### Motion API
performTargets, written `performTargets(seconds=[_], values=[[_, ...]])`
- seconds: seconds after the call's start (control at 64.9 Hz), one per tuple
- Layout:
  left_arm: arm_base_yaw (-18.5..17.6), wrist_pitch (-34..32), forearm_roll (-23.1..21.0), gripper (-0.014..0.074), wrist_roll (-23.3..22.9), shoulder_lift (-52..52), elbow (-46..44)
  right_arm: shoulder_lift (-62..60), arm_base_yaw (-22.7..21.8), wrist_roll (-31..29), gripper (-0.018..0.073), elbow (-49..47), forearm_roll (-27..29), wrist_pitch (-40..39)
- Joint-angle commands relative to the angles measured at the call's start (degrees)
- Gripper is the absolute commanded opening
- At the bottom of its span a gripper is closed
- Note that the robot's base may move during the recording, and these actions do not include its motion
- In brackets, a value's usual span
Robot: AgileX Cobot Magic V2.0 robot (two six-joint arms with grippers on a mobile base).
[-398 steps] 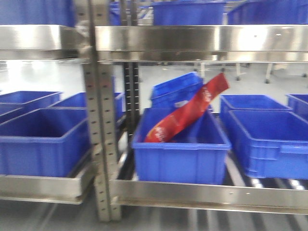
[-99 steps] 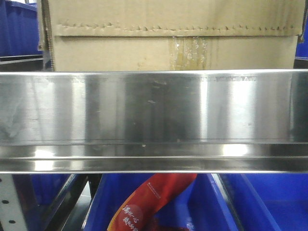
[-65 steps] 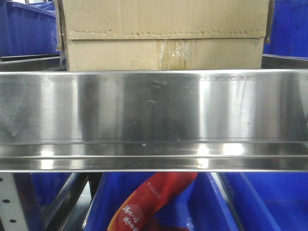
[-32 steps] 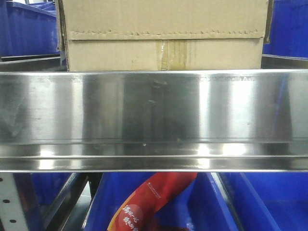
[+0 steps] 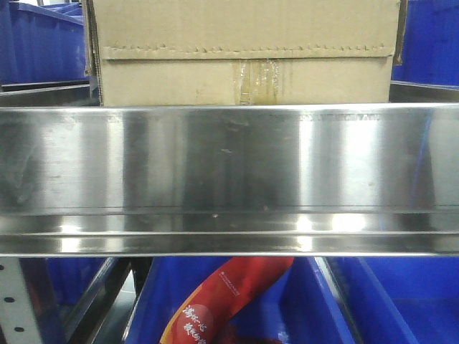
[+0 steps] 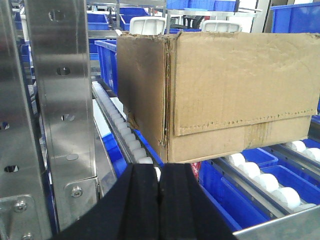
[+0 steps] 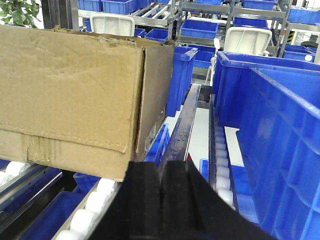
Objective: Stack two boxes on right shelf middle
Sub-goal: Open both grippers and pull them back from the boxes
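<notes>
Front view: one box (image 5: 244,54) sits on shelf (image 5: 229,165) rollers behind its front lip. Left gripper (image 6: 159,192) & right gripper (image 7: 163,192) closed, empty, just before box. Likely box 1 placed; next needs 2nd box on top.

Around me: blue plastic bins (image 7: 280,115) crowd further steel racks (image 7: 210,10).
My far left: a green plant (image 7: 20,11).
Behind: white chair backs (image 7: 247,39).
Light: bright, even.

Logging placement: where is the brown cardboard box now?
The brown cardboard box sits on the white roller rails behind the steel shelf lip, upper centre of the front view.
</notes>
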Motion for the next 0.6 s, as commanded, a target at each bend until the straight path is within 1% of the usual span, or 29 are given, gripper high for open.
performTargets(seconds=[0.0, 0.339, 0.401, 0.432, 0.493, 0.54, 0.586], values=[[0.1, -1.5, 0.3, -0.0111, -0.1, -0.3, 0.0, -0.3, -0.4, -0.3, -0.0162, 0.2, -0.3, -1.7], [0.1, -1.9, 0.3, -0.0111, -0.1, -0.3, 0.4, -0.3, -0.4, -0.3, -0.0162, 0.2, -0.3, -1.7], [0.9, -1.9, 0.1, -0.0111, 0.1, -0.5, 0.8, -0.3, -0.4, -0.3, -0.0162, 0.2, -0.3, -1.7], [1.6, -1.9, -0.3, -0.0111, 1.2, -0.7, 1.1, -0.3, -0.4, -0.3, -0.0162, 0.2, -0.3, -1.7], [4.4, -2.5, -3.5, -0.0111, 5.6, -1.6, 2.6, -0.3, -0.4, -0.3, -0.0162, 0.2, -0.3, -1.7], [6.9, -4.6, -6.1, -0.0111, 9.2, -2.7, 4.2, -0.3, -0.4, -0.3, -0.0162, 0.2, -0.3, -1.7], [9.1, -6.9, -7.6, -0.0111, 11.3, -3.9, 6.0, -0.3, -0.4, -0.3, -0.0162, 0.2, -0.3, -1.7]])
